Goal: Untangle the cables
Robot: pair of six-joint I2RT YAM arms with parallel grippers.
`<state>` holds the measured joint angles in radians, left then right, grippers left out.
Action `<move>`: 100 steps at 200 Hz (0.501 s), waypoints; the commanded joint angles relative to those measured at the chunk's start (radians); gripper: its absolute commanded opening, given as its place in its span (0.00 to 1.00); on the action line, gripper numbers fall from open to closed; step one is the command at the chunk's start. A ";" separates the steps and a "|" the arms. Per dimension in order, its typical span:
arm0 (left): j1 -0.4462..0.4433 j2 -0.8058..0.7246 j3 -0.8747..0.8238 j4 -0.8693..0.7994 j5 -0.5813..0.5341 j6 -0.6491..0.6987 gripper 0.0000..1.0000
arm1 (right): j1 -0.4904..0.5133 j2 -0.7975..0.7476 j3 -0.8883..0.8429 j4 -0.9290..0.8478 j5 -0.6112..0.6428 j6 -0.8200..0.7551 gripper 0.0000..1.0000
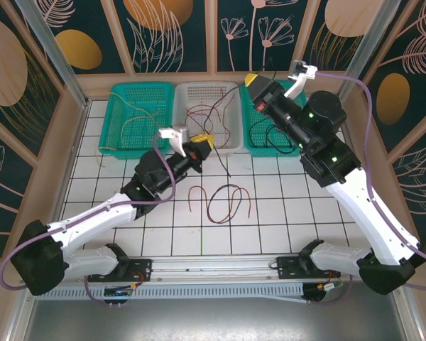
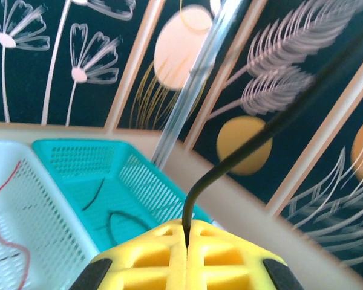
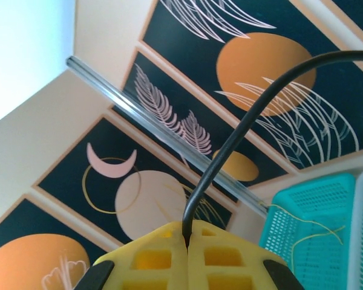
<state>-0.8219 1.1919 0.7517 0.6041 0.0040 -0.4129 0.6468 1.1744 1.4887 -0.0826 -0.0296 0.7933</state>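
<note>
My left arm reaches from its base at the near-left corner diagonally across the white tiled worktop (image 1: 284, 213), elbow low, wrist lifted toward the front edge of the white plastic basket (image 1: 234, 147). My left hand (image 1: 202, 144) has its yellow fingers pressed together, pinching a thin black cable (image 2: 230, 160). In my left wrist view the cable comes straight out of the seam between the fingers, bends and runs off to the upper right.

Left of that, thin yellow wires (image 1: 138, 117) lie in the teal plastic basket on the left (image 1: 108, 135). A red wire (image 1: 202, 110) lies in the white one. Just beyond my left forearm, loose red and black cables (image 1: 224, 202) loop on the bare tiles, touching neither hand.

My right arm rises steeply from the near-right corner and folds back over the teal basket on the right (image 1: 266, 151), where more black wires (image 1: 273, 138) lie. My right hand (image 1: 253, 82) hangs above that basket's far-left corner, fingers clamped together on a black cable (image 3: 230, 145) that arcs up and off to the right — whether it is the one in my left hand I cannot tell.
</note>
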 commanded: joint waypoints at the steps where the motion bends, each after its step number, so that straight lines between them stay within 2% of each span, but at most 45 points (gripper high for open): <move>1: -0.077 -0.005 0.028 -0.157 -0.111 0.252 0.00 | -0.008 0.043 0.070 -0.089 0.063 -0.040 0.00; 50: -0.213 0.016 0.044 -0.228 -0.160 0.457 0.00 | -0.007 0.213 0.236 -0.230 0.085 -0.106 0.00; 80: -0.237 -0.035 -0.015 -0.106 -0.172 0.513 0.00 | -0.010 0.252 0.240 -0.249 0.110 -0.125 0.00; 100: -0.247 -0.025 0.012 -0.145 -0.134 0.555 0.00 | -0.013 0.281 0.260 -0.272 0.100 -0.139 0.00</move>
<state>-1.0576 1.1839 0.7506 0.4297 -0.1425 0.0414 0.6460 1.4368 1.6917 -0.3241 0.0444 0.6937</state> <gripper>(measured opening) 0.049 0.045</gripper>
